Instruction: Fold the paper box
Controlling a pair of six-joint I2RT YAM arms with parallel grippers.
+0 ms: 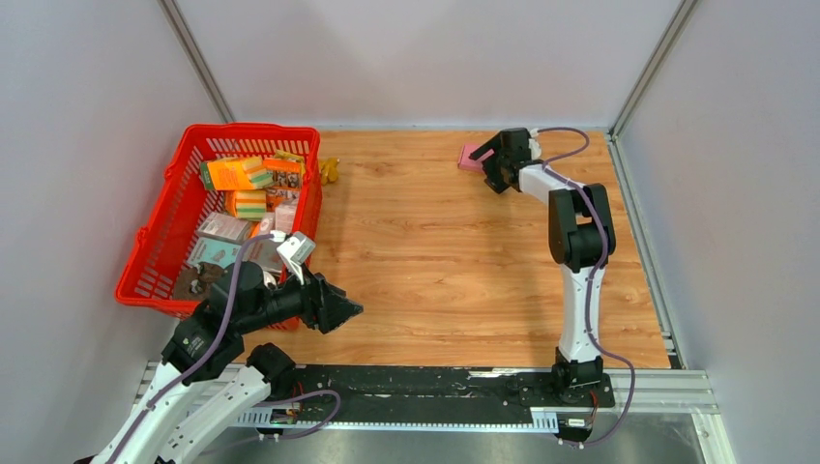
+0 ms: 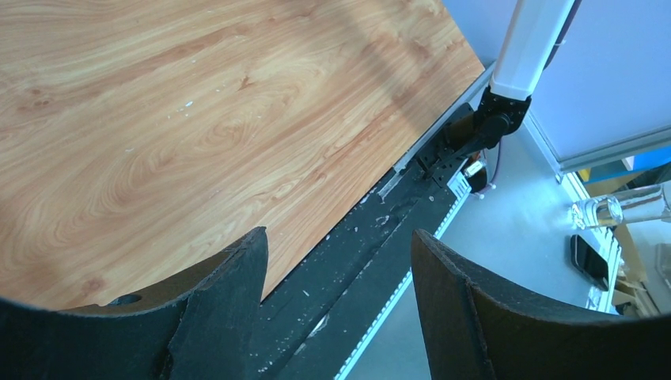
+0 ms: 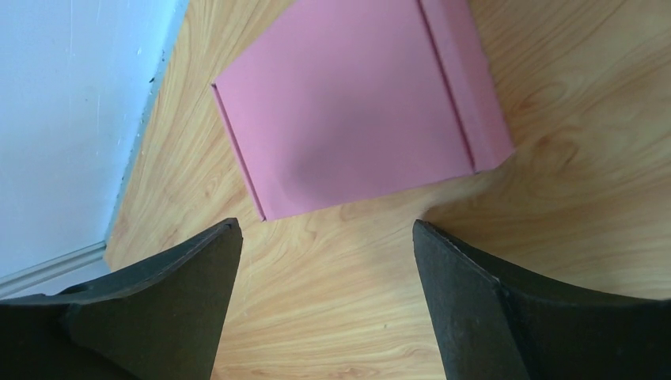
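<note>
The pink paper box (image 3: 356, 111) lies closed and flat on the wood near the back wall; only its left corner (image 1: 470, 158) shows in the top view, beside the right arm's wrist. My right gripper (image 3: 326, 229) hovers just short of the box, open, with bare table between its fingers. The same gripper (image 1: 490, 159) sits at the far back of the table in the top view. My left gripper (image 1: 350, 310) is raised at the near left, open and empty. In the left wrist view its jaws (image 2: 339, 237) frame the table's near edge.
A red plastic basket (image 1: 155, 249) at the left holds several printed orange and grey packages. A small yellow object (image 1: 330, 170) lies by the basket's back corner. Walls close the table at the back and right. A black rail (image 2: 372, 237) runs along the near edge.
</note>
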